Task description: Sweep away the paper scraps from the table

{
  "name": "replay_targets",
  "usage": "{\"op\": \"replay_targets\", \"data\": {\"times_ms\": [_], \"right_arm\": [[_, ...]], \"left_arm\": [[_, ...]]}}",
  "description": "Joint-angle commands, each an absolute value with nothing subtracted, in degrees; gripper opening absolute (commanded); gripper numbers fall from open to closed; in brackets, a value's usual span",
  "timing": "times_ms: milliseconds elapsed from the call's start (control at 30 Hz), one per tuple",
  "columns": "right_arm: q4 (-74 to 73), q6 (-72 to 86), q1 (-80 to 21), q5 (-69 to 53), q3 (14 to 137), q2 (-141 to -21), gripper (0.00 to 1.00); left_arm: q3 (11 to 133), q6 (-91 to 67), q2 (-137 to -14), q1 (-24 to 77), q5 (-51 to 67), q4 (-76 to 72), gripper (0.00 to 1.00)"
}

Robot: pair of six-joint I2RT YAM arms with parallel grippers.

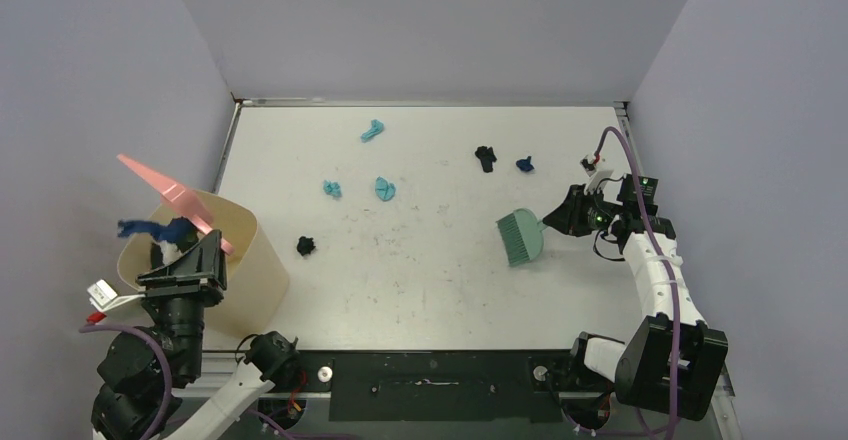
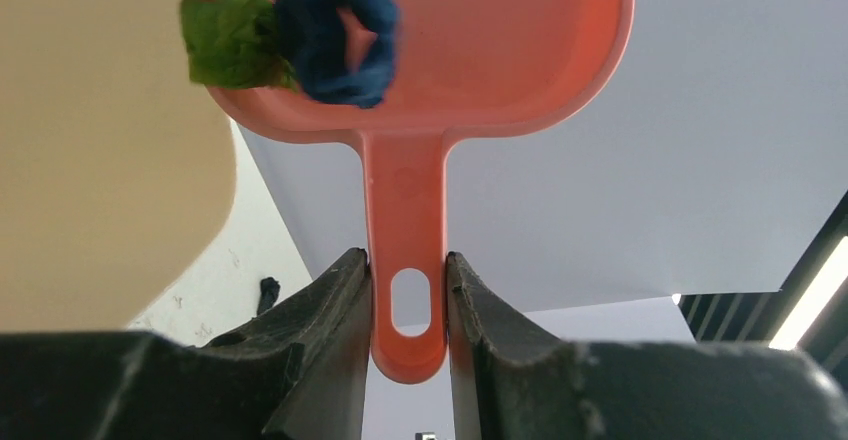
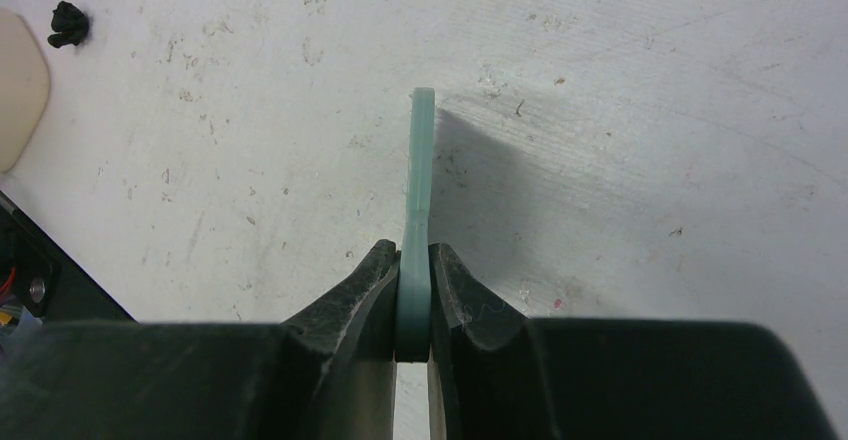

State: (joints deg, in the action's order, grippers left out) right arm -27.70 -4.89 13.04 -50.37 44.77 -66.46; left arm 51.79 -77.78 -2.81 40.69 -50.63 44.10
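Six paper scraps (image 1: 385, 188) lie apart from the right pincer (image 1: 548, 225).

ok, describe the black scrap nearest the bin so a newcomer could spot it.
Find the beige bin at the left edge of the table. Just right of it, not touching, a small black scrap lies alone. Its nearest neighbours are teal scraps farther back; the only other black wad sits far right, beside a dark blue one.
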Motion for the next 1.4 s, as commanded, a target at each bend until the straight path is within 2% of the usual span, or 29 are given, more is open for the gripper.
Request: {"op": "replay_targets", "data": {"times_ms": [0, 333, 600, 967, 1200, 1367], "right_arm": [[-25.7, -5.4, 12.8, -50.9, 45.5, -64.9, 0.05], [-25.6, -5.4, 12.7, -50.9, 45.4, -64.3, 0.05], [-25.5, -5.4, 12.8, -50.9, 45.3, -63.7, 0.05], [-25.6, -5.1, 13.0, -51.4, 45.7, -63.3, 0.05], [-25.7, -4.8, 12.8, -50.4, 48.0, -62.5, 0.05], [-26.4, -7.7, 12.8, -43.5, 55.6, -64.9, 0.05]], "left_arm": [[51.1, -85.2, -2.0, 40.4, -48.8, 42.8, 0.0], [48.6, -94.6, -0.7, 40.4, -44.5, 39.1, 0.0], [48.7, -91.1, -1.3, 40.4, -44.5, 38.4, 0.0], [59.0, -66.9, -14.7, 40.3, -37.8, 34.0, 0.0], [67.9, -46.1, -33.6, 40.3, -19.0, 32.9, 0.0], [69.8, -36.6, -44.8, 40.6, -9.0, 37.2, 0.0]]}}
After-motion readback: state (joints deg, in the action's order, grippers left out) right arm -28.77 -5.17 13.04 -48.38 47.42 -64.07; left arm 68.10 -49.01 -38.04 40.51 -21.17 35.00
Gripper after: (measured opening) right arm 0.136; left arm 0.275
